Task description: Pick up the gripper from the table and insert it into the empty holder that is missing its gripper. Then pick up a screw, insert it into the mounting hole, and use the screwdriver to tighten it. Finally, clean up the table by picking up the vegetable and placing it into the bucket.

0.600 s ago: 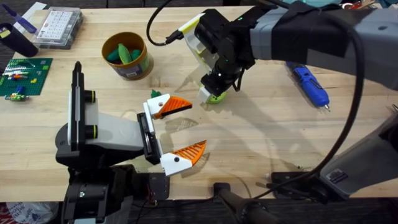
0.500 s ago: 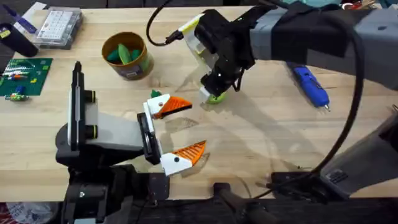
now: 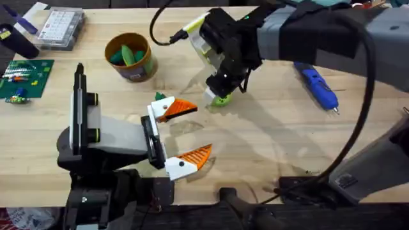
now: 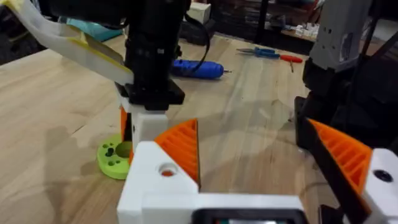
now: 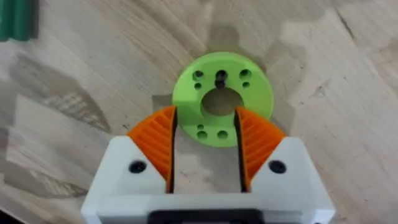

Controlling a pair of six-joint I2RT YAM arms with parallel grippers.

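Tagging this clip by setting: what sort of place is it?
Likely a workshop or lab bench: a wooden table with a blue screwdriver, a parts box and pliers behind.

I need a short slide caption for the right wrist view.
Right gripper, fingers open, over the near part of the green round piece on the wooden table.

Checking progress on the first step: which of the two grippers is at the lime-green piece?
The right gripper, reaching across the middle; its jaws are over the green gripper piece on the table. The left gripper sits open nearer the arms' bases, holding nothing.
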